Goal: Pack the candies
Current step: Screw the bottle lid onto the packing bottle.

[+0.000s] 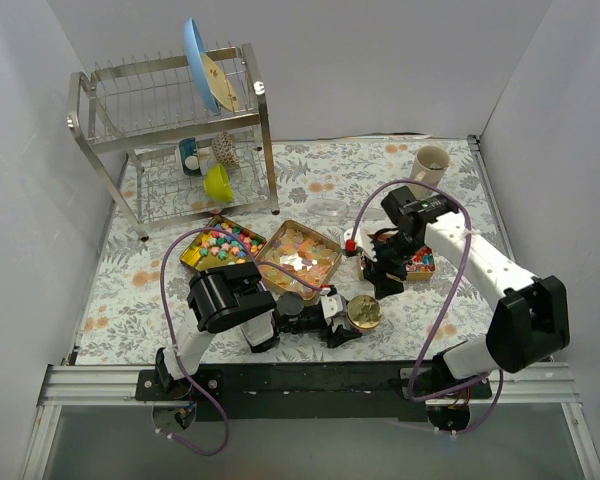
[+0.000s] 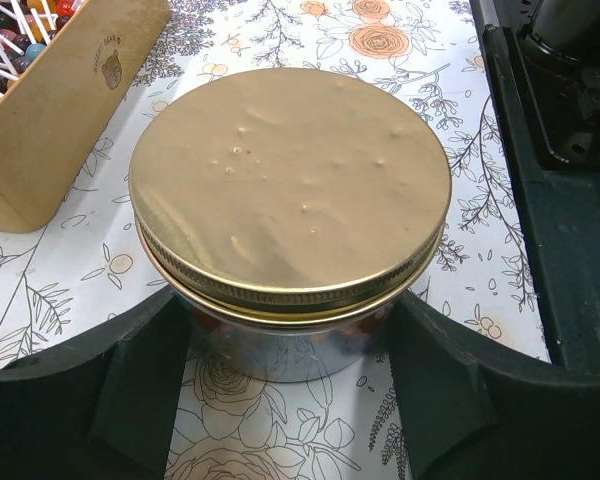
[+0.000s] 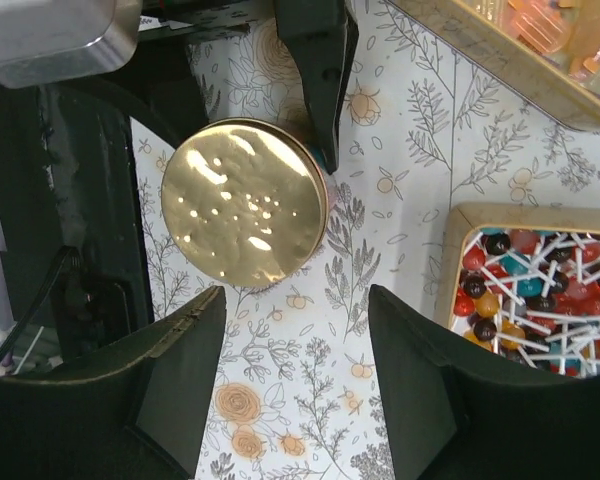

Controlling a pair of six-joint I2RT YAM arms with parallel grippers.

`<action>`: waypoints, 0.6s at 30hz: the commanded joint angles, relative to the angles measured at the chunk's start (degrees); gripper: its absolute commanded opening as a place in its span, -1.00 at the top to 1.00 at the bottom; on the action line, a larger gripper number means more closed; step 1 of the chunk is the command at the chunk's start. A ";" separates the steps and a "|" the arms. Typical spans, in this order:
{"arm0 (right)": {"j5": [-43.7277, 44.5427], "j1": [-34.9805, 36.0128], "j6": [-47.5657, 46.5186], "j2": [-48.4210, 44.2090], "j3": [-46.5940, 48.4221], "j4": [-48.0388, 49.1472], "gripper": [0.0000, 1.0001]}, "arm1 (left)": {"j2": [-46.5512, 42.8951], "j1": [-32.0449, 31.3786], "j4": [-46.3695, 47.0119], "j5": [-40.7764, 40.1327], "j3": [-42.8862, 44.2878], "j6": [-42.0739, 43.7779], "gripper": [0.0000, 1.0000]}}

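The candies lie in three lots across the middle of the desk (image 1: 130,290), each in its own tray (image 3: 454,280). The pastel candies (image 1: 223,243) are toward the left edge, the orange candies (image 1: 302,257) are in the centre, and the small stick candies (image 1: 421,262) are toward the right edge. Some look packed already.

Closer to the near edge, between the orange and stick lots, stands a round see-through jar with its gold lid (image 2: 290,180) on. The left gripper (image 2: 290,375) lies low with a finger on either side of the jar's wall and seems clamped on it. The right gripper (image 3: 290,390) hangs just beside the tin, jaws spread, holding nothing.

The step looks to be closing the filled jar. The left gripper should hold the wall firmly below the lid's rim. The right gripper should centre over the lid, come down level, grip its edge and turn it without tipping the jar. A dish rack (image 1: 170,130) and a mug (image 1: 430,165) stand well apart at the far corners.
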 commanded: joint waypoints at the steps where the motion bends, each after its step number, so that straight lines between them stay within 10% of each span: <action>1: -4.50 1.70 -2.97 4.85 2.75 -0.84 -0.34 | 6.10 1.00 5.15 -2.26 -3.62 -0.37 1.00; 18: -5.29 7.07 -9.39 11.89 2.59 -3.30 -0.39 | 6.10 1.61 6.03 -2.79 -3.79 -3.00 1.00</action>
